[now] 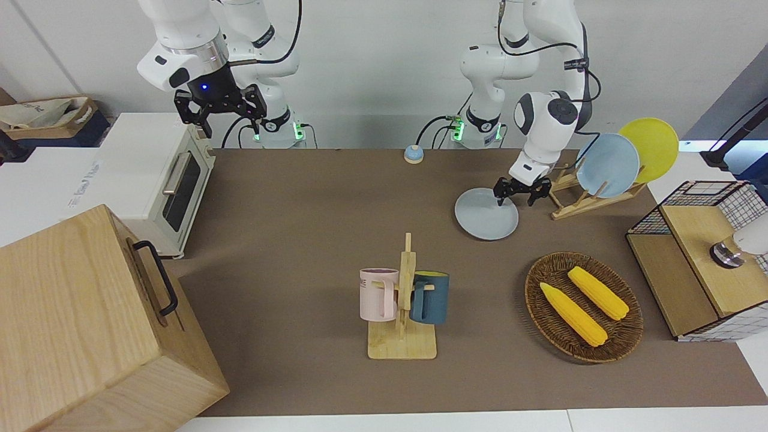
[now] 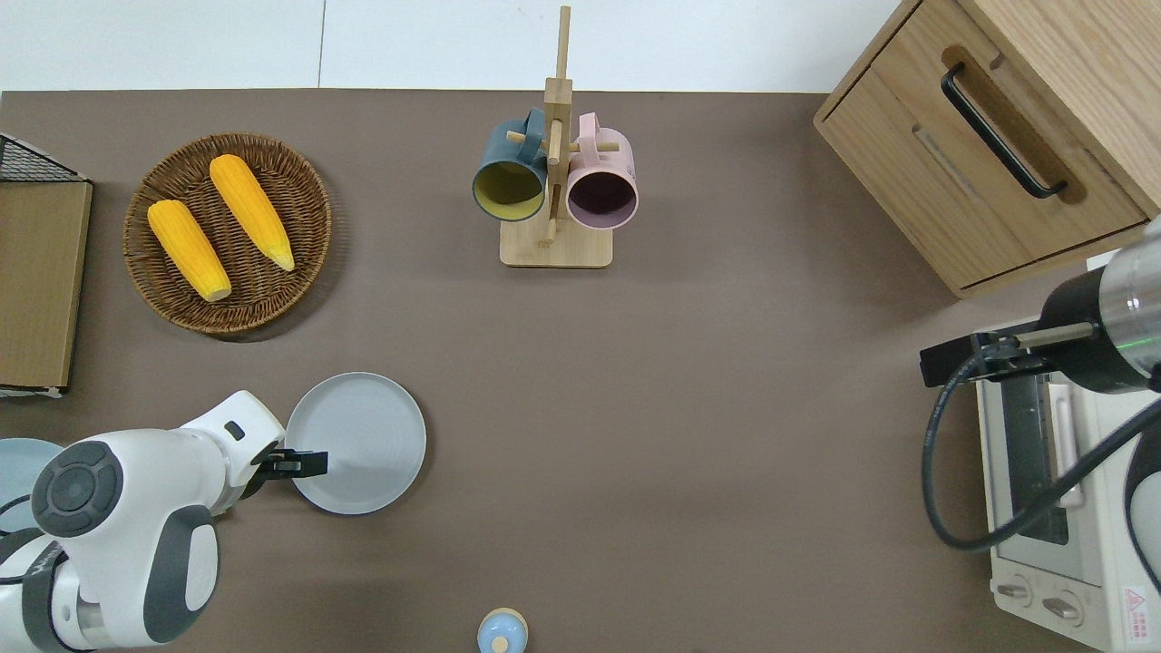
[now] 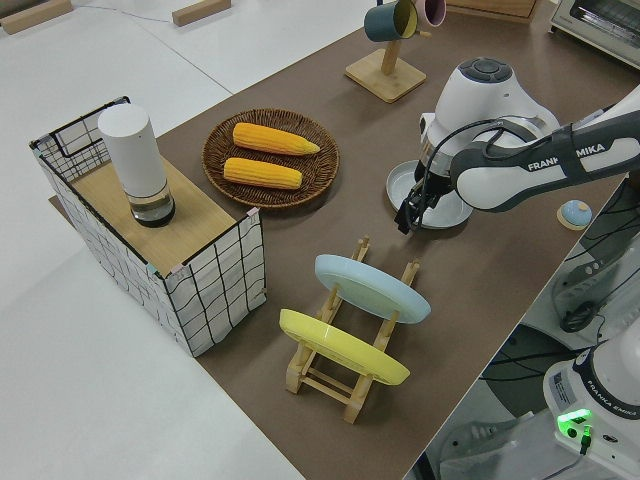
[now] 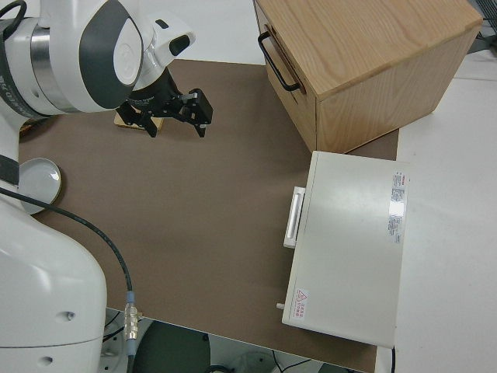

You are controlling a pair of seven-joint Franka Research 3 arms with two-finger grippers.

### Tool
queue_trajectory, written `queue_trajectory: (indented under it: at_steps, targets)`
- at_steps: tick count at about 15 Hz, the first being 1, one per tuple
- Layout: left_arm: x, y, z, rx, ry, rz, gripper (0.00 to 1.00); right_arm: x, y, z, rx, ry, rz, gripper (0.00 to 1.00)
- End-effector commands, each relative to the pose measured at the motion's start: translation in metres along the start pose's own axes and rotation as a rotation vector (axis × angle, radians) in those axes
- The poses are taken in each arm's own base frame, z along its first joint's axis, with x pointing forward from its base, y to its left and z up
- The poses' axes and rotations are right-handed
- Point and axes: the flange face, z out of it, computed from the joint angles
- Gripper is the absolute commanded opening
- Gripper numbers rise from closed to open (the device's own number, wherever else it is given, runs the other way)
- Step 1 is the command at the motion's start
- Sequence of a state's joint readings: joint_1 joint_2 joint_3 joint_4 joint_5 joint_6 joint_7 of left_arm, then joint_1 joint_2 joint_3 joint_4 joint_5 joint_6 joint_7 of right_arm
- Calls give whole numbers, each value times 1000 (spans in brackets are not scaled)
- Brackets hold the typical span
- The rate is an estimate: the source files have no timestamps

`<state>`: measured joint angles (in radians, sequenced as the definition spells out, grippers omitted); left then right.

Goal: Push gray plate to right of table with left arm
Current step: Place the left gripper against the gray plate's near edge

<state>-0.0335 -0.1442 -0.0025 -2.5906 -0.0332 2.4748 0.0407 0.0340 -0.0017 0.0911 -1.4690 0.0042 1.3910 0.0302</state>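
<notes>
The gray plate (image 1: 486, 215) lies flat on the table (image 1: 300, 240), toward the left arm's end; it also shows in the overhead view (image 2: 363, 440) and the left side view (image 3: 440, 205). My left gripper (image 1: 514, 198) is open and low at the plate's rim, on the edge toward the left arm's end, with one finger over the rim. It shows in the overhead view (image 2: 304, 463) and the left side view (image 3: 412, 212) too. My right gripper (image 1: 231, 123) is open and parked.
A rack with a light-blue plate (image 1: 607, 165) and a yellow plate (image 1: 651, 147) stands beside the left gripper. A wicker basket (image 1: 624, 336) of corn, a mug stand (image 1: 403, 300), a small bell (image 1: 413, 154), a toaster oven (image 1: 150, 174) and a wooden cabinet (image 1: 90, 324) stand around.
</notes>
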Motion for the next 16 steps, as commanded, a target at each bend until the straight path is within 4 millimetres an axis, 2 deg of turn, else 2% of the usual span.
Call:
queue_trajectory:
  at_steps: [1,3,4,5,6,9,10,11,16]
  targets:
    - [-1,-2,14,-4,16,-15,981,-4,3,-3,8,-5,3,983]
    - [-1,-2,14,-4,18,-16,927,-4,3,-3,8,-5,3,983]
    - [-1,-2,13,-4,18,-16,831,-4,2,-3,7,-4,1,983]
    - [-1,-2,13,-4,19,-15,633,-4,2,-3,7,-4,3,983]
    - [-1,-2,13,-4,19,-15,393,-4,2,-3,7,-5,3,983]
    - [-1,-2,11,-4,21,-16,82,-4,2,-3,7,-4,3,983]
    - [-1,-2,10,-4,22,-16,17,-4,2,-3,7,-4,3,983]
    - [-1,-2,11,-4,21,-16,0,-4,2,-3,7,-5,1,983]
    - [-1,-2,14,-4,16,-18,0,-4,2,-3,7,-4,1,983]
